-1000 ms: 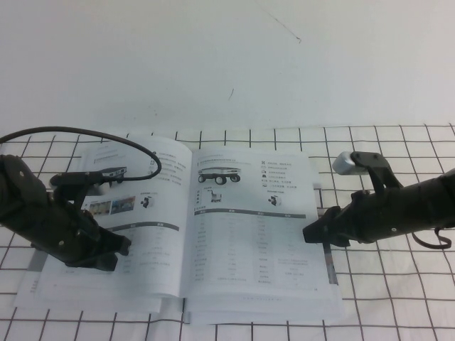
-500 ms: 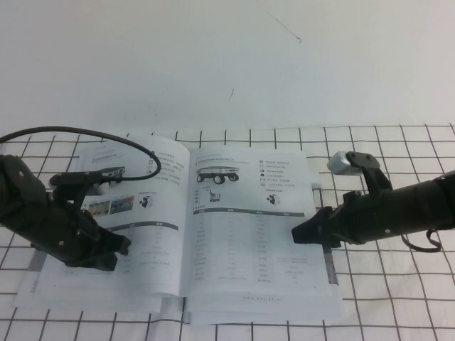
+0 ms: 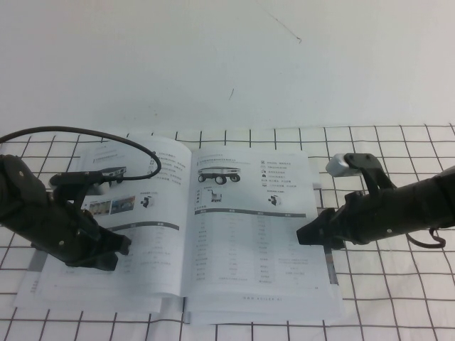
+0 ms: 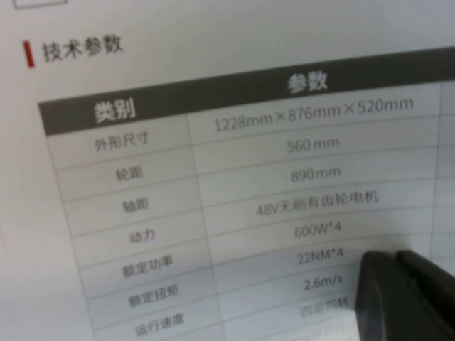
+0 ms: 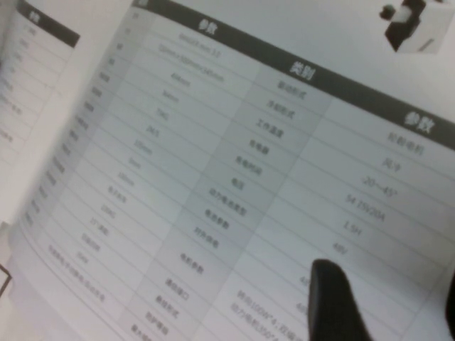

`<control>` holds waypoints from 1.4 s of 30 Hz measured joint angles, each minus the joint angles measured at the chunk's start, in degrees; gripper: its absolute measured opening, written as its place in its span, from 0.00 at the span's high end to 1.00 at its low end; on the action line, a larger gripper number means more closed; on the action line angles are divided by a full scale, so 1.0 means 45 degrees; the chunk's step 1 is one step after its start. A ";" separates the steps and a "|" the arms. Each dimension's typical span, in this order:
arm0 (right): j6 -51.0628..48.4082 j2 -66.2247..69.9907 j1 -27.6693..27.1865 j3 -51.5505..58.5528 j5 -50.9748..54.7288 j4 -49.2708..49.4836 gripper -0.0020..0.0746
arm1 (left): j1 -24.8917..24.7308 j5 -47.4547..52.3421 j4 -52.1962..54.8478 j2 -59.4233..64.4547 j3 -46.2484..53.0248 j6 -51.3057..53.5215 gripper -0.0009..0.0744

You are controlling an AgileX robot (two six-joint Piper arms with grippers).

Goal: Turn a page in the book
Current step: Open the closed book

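Pages of the book [image 3: 181, 302] lie spread open and flat on the gridded table [image 3: 398, 298], spine running away from the robot. The page [image 3: 252, 227] to be turned is the right-hand sheet, with the white black-wheeled cart printed near its top and a long spec table below. It rests flat; no corner or edge is lifted, so the turn itself has not begun.

Over that page's outer edge, about halfway down, hangs the right gripper [image 3: 307, 234], fingers spread wide and holding nothing. In the right wrist view one dark fingertip [image 5: 330, 298] hovers close above the table rows, but I cannot tell whether it touches the paper.

On the left-hand page, the left gripper [image 3: 114, 249] sits low over the spec table; its fingers are closed. It appears to be steadying that side.

Catching the sheet's edge, lifting it and sweeping it across the spine all remain.
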 joint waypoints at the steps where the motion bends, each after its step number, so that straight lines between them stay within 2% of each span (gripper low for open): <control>1: 0.0020 0.0000 0.0000 -0.0004 -0.0029 -0.0032 0.52 | 0.0000 0.0000 0.0000 0.0000 0.0000 0.0000 0.99; 17: 0.0080 -0.1004 0.0000 0.0022 -0.0668 -0.0713 0.52 | 0.0000 0.0168 -0.0027 0.0000 -0.0096 0.0000 0.99; 25: 0.0134 -0.1004 0.0000 0.0022 -0.0378 -0.0736 0.52 | 0.0000 0.1987 -0.0201 -0.0289 -0.1610 0.0000 0.99; 31: 0.0134 -0.1004 0.0000 0.0022 -0.0282 -0.0736 0.52 | 0.0000 0.1618 -0.0470 -0.0876 -0.2491 -0.0086 0.99; 42: 0.0134 -0.1004 0.0000 0.0022 -0.0304 -0.0713 0.52 | 0.0000 0.1314 -0.0666 0.1283 -0.2516 -0.0205 0.99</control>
